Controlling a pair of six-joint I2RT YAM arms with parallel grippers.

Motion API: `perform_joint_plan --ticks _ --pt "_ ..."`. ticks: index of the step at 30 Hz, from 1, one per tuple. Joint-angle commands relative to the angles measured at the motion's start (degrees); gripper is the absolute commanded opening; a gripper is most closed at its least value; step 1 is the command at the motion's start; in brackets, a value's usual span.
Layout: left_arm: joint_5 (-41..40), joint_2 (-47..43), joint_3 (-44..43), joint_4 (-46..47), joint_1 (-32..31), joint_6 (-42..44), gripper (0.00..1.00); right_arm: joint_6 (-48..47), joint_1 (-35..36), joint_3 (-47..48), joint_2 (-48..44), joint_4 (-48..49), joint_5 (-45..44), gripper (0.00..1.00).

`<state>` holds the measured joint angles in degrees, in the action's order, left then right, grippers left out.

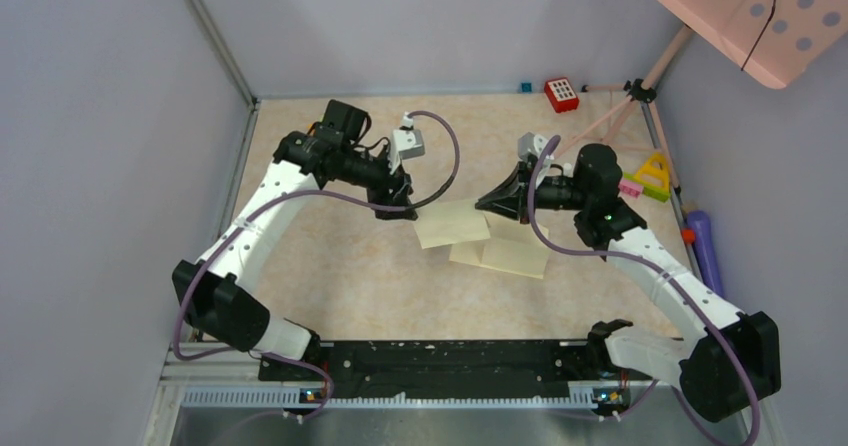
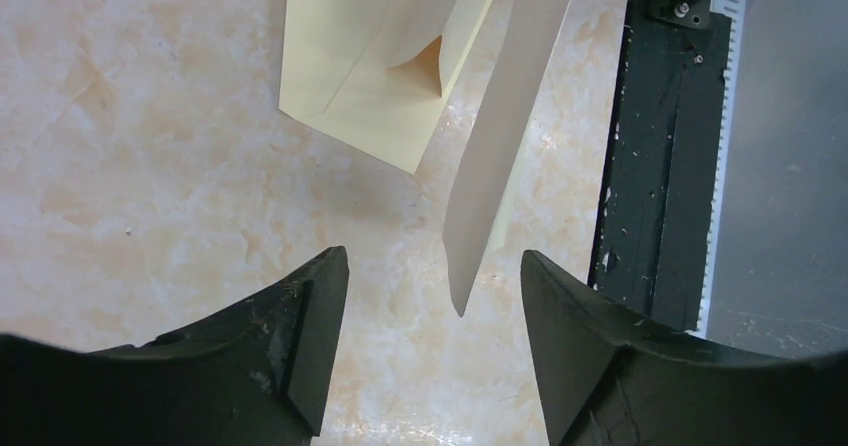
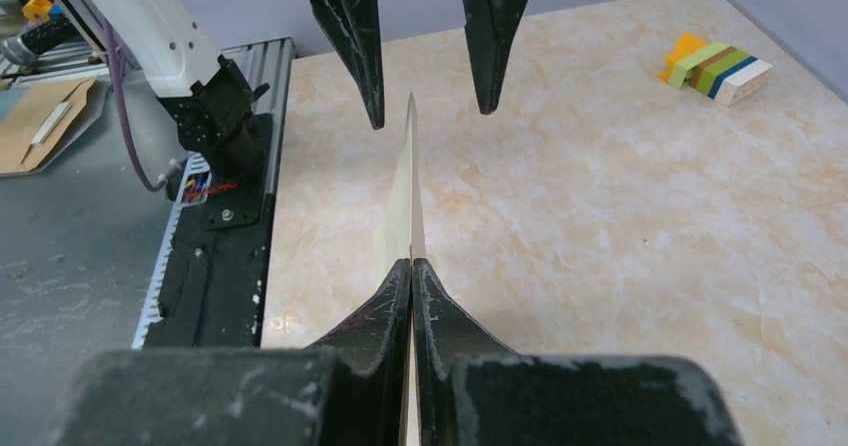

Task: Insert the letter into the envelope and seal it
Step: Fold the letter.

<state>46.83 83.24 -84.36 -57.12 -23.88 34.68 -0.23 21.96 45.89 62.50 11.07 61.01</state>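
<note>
My right claw (image 3: 412,266) is clamped on the letter (image 3: 405,206), lifted off the worktop (image 2: 150,166), its long axis running straight at my left claw (image 2: 432,266). That one stands wide, pointed tip between its fingers, untouched, and looks best placed to grab.

The letter (image 1: 452,223) hangs above the tabletop (image 1: 350,276) between the left claw (image 1: 398,209) and the right claw (image 1: 484,206), its left tip between the left claw's fingers (image 2: 300,346). The envelope (image 1: 515,258) lies on the tabletop under its right end.
</note>
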Motion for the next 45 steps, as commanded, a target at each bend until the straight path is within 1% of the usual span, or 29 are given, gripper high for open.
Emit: perform_joint_plan --ticks 1,9,10,11,12,13,14,15,16,17,19,20,22,23,24,25,28,30,32,35,38,42,45 --pt "3.69 0.36 -5.67 2.27 -1.05 -1.38 0.7 -0.43 -0.4 3.15 -0.63 1.43 1.75 0.0" --pt "2.21 5.83 -9.7 3.19 -7.31 -2.47 0.71 -0.76 -0.41 3.24 -0.46 0.98 1.98 0.0" --pt "1.71 6.47 -9.91 3.37 -7.92 -2.6 0.7 -0.86 -0.42 3.24 -0.52 0.93 1.93 0.0" --pt "1.39 7.02 -10.14 3.51 -8.41 -2.73 0.67 -0.91 -0.42 3.24 -0.58 0.89 1.97 0.0" --pt "1.34 7.68 -10.42 3.65 -8.88 -2.76 0.57 -1.02 -0.42 3.24 -0.69 0.8 1.96 0.0" --pt "1.4 8.18 -10.68 3.54 -9.13 -2.92 0.44 -1.15 -0.42 3.24 -0.78 0.72 1.93 0.0" --pt "1.54 8.58 -11.07 3.37 -9.28 -2.99 0.27 -1.25 -0.38 3.24 -0.8 0.63 1.8 0.0" --pt "1.68 8.94 -11.55 3.12 -9.49 -2.95 0.15 -1.35 -0.41 3.24 -0.87 0.54 1.65 0.0" --pt "1.79 9.15 -11.8 3.0 -9.67 -3.03 0.05 -1.47 -0.46 3.31 -0.9 0.46 1.49 0.0" --pt "1.85 9.21 -11.98 3.07 -9.76 -3.06 0.0 -1.55 -0.57 3.44 -0.94 0.3 1.19 0.0" --pt "1.86 9.13 -12.21 3.65 -10.03 -3.33 0.0 -1.58 -1.44 4.48 -1.19 -1.02 0.94 0.02" --pt "1.86 9.05 -12.38 3.91 -10.11 -3.3 0.0 -1.43 -2.33 5.42 -1.42 -2.16 0.99 0.15" --pt "1.51 9.09 -13.04 4.45 -10.72 -3.5 0.0 -1.68 -4.55 7.78 -2.3 -5.46 0.59 0.49" --pt "0.97 9.31 -13.63 4.47 -11.16 -3.36 0.0 -3.02 -5.71 9.22 -3.03 -8.82 -0.81 0.63" --pt "0.41 9.51 -14.23 4.42 -11.7 -3.24 0.0 -5.4 -6.75 10.48 -4.03 -12.7 -2.59 0.72" --pt "-0.2 9.75 -14.78 4.46 -12.28 -2.9 0.0 -8.28 -7.48 11.65 -5.13 -17.03 -5.48 0.77" --pt "-3.43 10.83 -16.24 4.45 -14.77 -1.08 0.0 -15.93 -9.84 12.92 -9.89 -26.54 -13.97 0.83" --pt "-4.98 11.8 -17.13 4.0 -16.63 0.26 0.0 -18.61 -11.27 12.88 -13.59 -30.97 -19.56 0.86" --pt "-6.34 13.27 -18.34 3.28 -18.45 1.53 0.0 -19.7 -12.08 12.31 -16.29 -33.03 -27.4 0.86" --pt "-10.06 15.16 -19.53 3.02 -22.27 4.21 0.0 -21.63 -12.24 8.77 -20.78 -32.12 -39.64 0.89" --pt "-13.39 18.02 -22.08 1.53 -25.4 6.87 0.0 -22.79 -12.43 5.3 -23.94 -28.94 -48.32 0.93" --pt "-17.02 20.91 -25.03 0.59 -28.19 9.24 0.0 -22.43 -13.61 2.96 -24.36 -25.12 -55.74 0.95" --pt "-19.73 22.51 -27.27 0.22 -29.45 10.29 0.0 -22.53 -14.28 2.05 -24.37 -23.44 -59.05 0.96"
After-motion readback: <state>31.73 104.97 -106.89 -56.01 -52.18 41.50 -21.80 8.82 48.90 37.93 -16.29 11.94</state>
